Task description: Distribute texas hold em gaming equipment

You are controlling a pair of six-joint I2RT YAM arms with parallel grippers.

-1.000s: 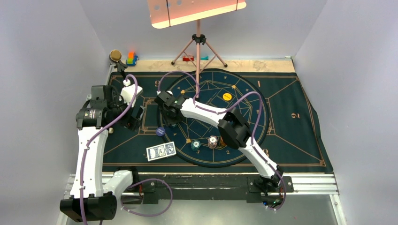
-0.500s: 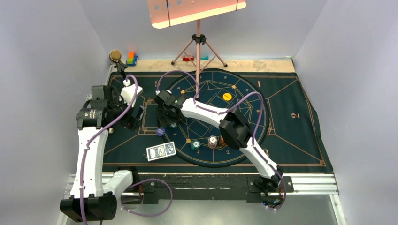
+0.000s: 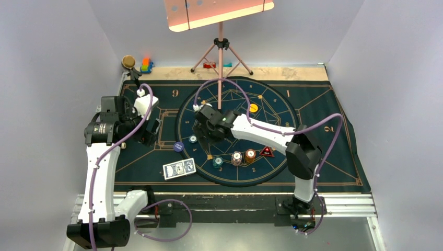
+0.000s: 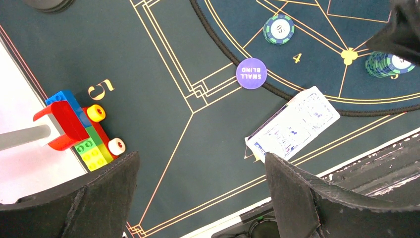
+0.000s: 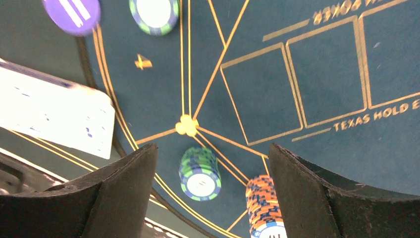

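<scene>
Hovering wide open, right gripper (image 5: 212, 148) and left gripper (image 4: 202, 157) are both holding nothing. The teal chip stack (image 5: 199, 173), lower centre, is probably handling light, rigid, slick; pinching across its sides suits.

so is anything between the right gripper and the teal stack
Nothing visible. The right gripper is open above the mat, and the teal stack shows in the gap between its fingers with bare mat around it. The orange stack stands beside it, apart, not in the path.
</scene>
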